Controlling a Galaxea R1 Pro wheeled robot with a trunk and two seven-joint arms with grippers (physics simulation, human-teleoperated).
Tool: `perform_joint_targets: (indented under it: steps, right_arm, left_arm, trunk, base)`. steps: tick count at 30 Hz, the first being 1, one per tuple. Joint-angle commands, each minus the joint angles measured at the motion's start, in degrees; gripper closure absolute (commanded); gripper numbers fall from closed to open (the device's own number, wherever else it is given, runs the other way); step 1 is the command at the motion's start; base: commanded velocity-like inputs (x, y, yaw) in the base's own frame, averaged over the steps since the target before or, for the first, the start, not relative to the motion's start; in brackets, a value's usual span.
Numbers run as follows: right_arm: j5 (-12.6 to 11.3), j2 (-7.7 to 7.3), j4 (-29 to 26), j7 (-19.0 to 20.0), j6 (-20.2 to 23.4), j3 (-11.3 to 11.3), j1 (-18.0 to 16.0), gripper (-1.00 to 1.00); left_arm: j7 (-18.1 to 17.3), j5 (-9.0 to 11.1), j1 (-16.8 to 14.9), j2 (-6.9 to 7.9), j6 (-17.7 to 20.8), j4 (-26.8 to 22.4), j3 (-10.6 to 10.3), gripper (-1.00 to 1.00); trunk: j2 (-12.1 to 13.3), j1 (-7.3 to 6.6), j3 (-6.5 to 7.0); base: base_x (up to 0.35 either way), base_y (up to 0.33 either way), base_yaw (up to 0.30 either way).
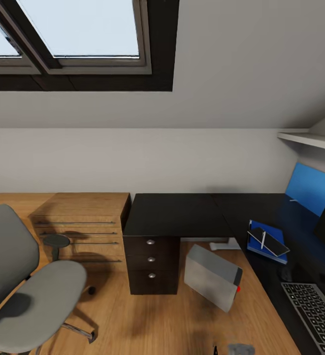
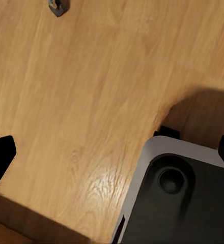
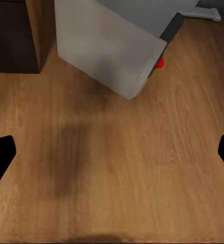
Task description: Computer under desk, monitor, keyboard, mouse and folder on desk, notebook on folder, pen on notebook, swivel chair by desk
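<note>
Right gripper (image 3: pixel 112 152) points down at bare plank floor, fingers spread wide, nothing between them; the computer (image 3: pixel 112 48) stands on the floor just ahead of it. Left gripper (image 2: pixel 112 152) also faces the floor, fingers wide apart and empty, above a grey-rimmed black part of the robot.

Head view: computer (image 1: pixel 212 283) sits on the floor beside the drawer unit (image 1: pixel 151 264), in front of the desk (image 1: pixel 177 214). Folder (image 1: pixel 266 241) lies on the desk, notebook (image 1: pixel 267 240) and pen (image 1: pixel 263 239) stacked on it. Keyboard (image 1: pixel 315 315) on the desk's right wing. Swivel chair (image 1: pixel 24 291) stands left, apart from the desk.
</note>
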Motion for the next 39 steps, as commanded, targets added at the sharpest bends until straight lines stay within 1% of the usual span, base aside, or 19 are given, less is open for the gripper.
perform_joint_targets:
  steps: [1,7,8,11,13,15,16,17,18,21,23,24,27,29,31,33,35,36,39]
  right_arm:
    - [-0.24,0.03,0.14,-0.16,-0.92,0.62,0.57,-1.00]
    - [-0.09,0.06,0.32,-0.11,-7.37,0.68,5.04,-1.00]
    - [-0.07,0.07,0.36,-0.12,-9.10,0.68,6.47,-1.00]
    - [-0.06,-0.08,0.39,-0.19,-11.84,0.63,8.93,-1.00]
    - [-0.06,-0.26,0.40,-0.21,-12.78,0.62,9.79,-1.00]
    - [-0.06,-0.75,0.41,-0.25,-15.09,0.61,11.48,-1.00]
    - [-0.12,-1.12,0.41,-0.37,-19.54,0.60,13.70,-1.00]
    - [-0.13,-1.16,0.41,-0.40,-20.29,0.60,14.07,-1.00]
    - [-0.13,-1.18,0.41,-0.41,-20.56,0.60,14.20,-1.00]
    - [-0.31,-1.57,0.16,-0.50,-21.16,0.41,14.51,-1.00]
    - [-0.44,-2.84,-0.54,-0.56,-21.30,0.20,14.60,-1.00]
    - [-0.49,-3.97,-1.48,-0.59,-21.22,0.06,14.60,-1.00]
    - [-0.51,-5.30,-3.75,-0.61,-20.68,-0.06,14.55,-1.00]
    - [-0.52,-6.30,-6.48,-0.62,-18.14,-0.14,14.15,-1.00]
    - [-0.55,-6.74,-7.55,-0.63,-15.50,-0.16,12.84,-1.00]
    - [-0.56,-6.88,-7.98,-0.63,-13.92,-0.17,11.43,-1.00]
    - [-0.57,-6.99,-8.34,-0.63,-12.25,-0.18,9.30,-1.00]
    - [-0.37,-7.02,-8.49,-0.59,-11.16,-0.16,7.40,-1.00]
    - [-0.22,-7.03,-8.31,-0.57,-11.07,-0.07,6.91,-1.00]
  left_arm:
    - [0.30,0.58,-0.05,0.00,-0.87,0.05,-0.52,-1.00]
    - [0.15,0.61,-0.05,-1.14,-7.12,3.02,-0.48,-1.00]
    - [-0.53,0.67,-0.05,-1.37,-8.58,4.11,-0.44,-1.00]
    - [-3.21,0.81,-0.05,-1.56,-9.95,5.62,-0.38,-1.00]
    - [-3.97,0.82,-0.05,-1.61,-10.35,6.40,-0.41,-1.00]
    - [-4.89,0.80,-0.05,-1.95,-11.87,7.81,-0.44,-1.00]
    - [-5.37,0.79,-0.03,-2.61,-17.13,8.75,-0.45,-1.00]
    - [-5.43,0.79,-0.02,-2.86,-19.37,8.90,-0.48,-1.00]
    - [-5.45,0.79,-0.01,-3.05,-20.39,8.99,-0.48,-1.00]
    - [-5.50,0.76,0.01,-4.12,-23.10,9.93,-0.50,-1.00]
    - [-5.50,0.73,0.02,-4.66,-23.99,10.46,-0.56,-1.00]
    - [-5.48,0.72,0.01,-4.86,-24.28,10.66,-0.54,-1.00]
    - [-5.47,0.82,0.01,-5.04,-24.43,10.83,-0.42,-1.00]
    - [-5.26,1.63,0.03,-5.15,-24.78,10.50,0.12,-1.00]
    - [-5.11,2.02,0.03,-5.19,-24.90,9.59,0.36,-1.00]
    - [-4.93,2.41,0.04,-5.25,-25.00,6.93,0.59,-1.00]
    - [-4.84,2.56,0.04,-5.19,-25.05,3.89,0.72,-1.00]
    - [-4.75,2.67,0.04,-5.11,-24.76,0.44,0.82,-1.00]
    - [-4.86,2.77,0.04,-5.22,-24.44,-0.31,0.84,-1.00]
  trunk:
    - [0.34,-0.21,0.10]
    - [2.75,-1.53,1.18]
    - [3.15,-1.75,1.36]
    - [4.35,-2.41,1.90]
    - [5.16,-2.85,2.26]
    - [5.96,-3.29,2.62]
    - [6.36,-3.50,2.80]
    - [6.76,-3.72,2.98]
    - [7.16,-3.94,3.16]
    - [8.37,-4.60,3.69]
    - [9.17,-5.04,4.05]
    - [9.57,-5.26,4.23]
    - [10.77,-5.92,4.77]
    - [11.57,-6.36,5.13]
    - [12.38,-6.80,5.49]
    - [13.18,-7.24,5.85]
    - [13.98,-7.68,6.21]
    - [14.38,-7.90,6.39]
    - [15.58,-8.56,6.93]
  base:
    - [0.000,0.000,0.139]
    - [0.000,0.000,0.213]
    - [0.000,0.000,0.258]
    - [0.000,0.000,0.265]
    - [0.000,0.000,0.271]
    - [0.000,0.000,0.273]
    - [0.000,0.000,0.275]
    - [0.000,0.000,0.275]
    - [0.000,0.000,0.275]
    - [0.000,0.000,0.276]
    - [0.000,0.000,0.277]
    - [0.000,0.000,0.277]
    - [0.000,0.000,0.277]
    - [0.000,0.000,0.278]
    - [0.000,0.000,0.278]
    - [0.000,0.000,0.278]
    - [0.000,0.000,0.278]
    - [0.000,0.000,0.278]
    - [0.000,0.000,0.278]
